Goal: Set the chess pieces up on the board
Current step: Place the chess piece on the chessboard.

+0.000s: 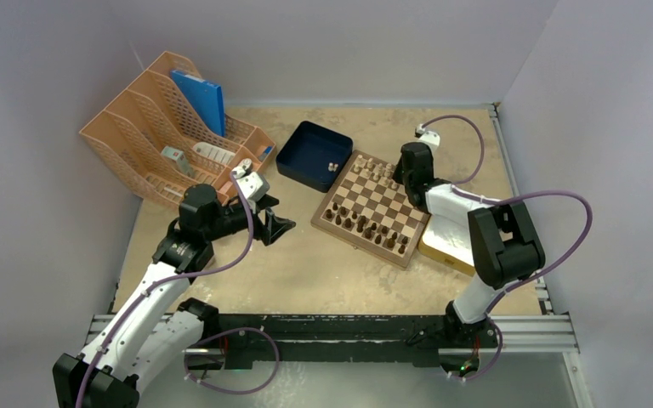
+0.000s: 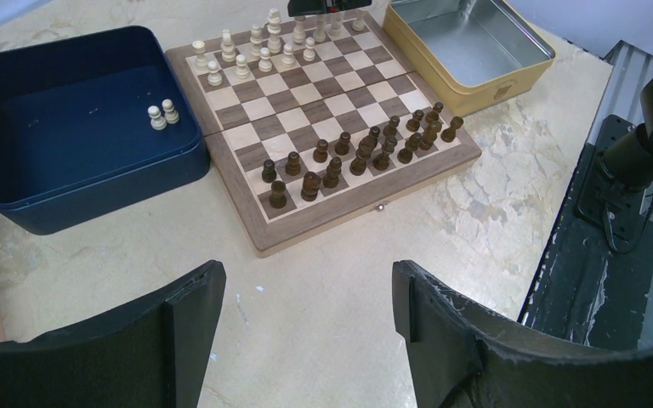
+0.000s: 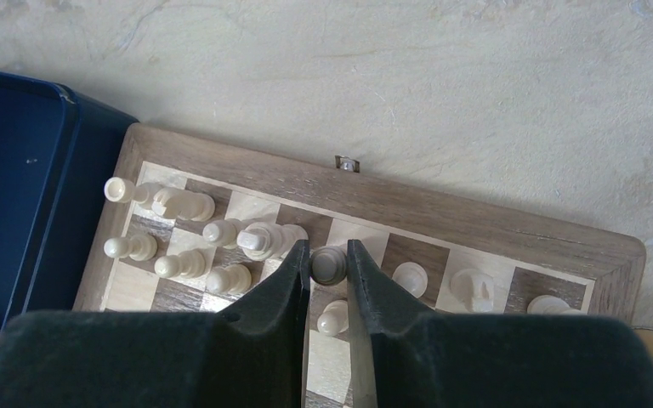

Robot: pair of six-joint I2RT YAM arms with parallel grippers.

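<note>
**Right claw pinched on a cream piece at the board's back row**

My right gripper [image 3: 327, 255] is down over the square wooden chessboard with dark brown and cream checkered squares [image 3: 408, 208]. Its two black fingers [image 3: 285, 280] are closed on one tiny pale cream wooden chess piece [image 3: 329, 267], which stands in the board's outermost cream row, about midway along it.

More cream pieces [image 2: 255, 47] fill the two rows at that same end of the board. The dark brown pieces [image 2: 366, 149] crowd the two rows at the opposite end.

Two more cream pieces [image 2: 163, 114] stand inside the dark blue square tray [image 2: 17, 127], just beside the board's cream-end corner. A shiny metal tin with yellow sides [image 2: 485, 89] sits along the board's other side.

My left gripper [image 2: 306, 280] hovers over the bare tabletop off the board's dark end. Its jaws are spread wide and hold nothing.
</note>
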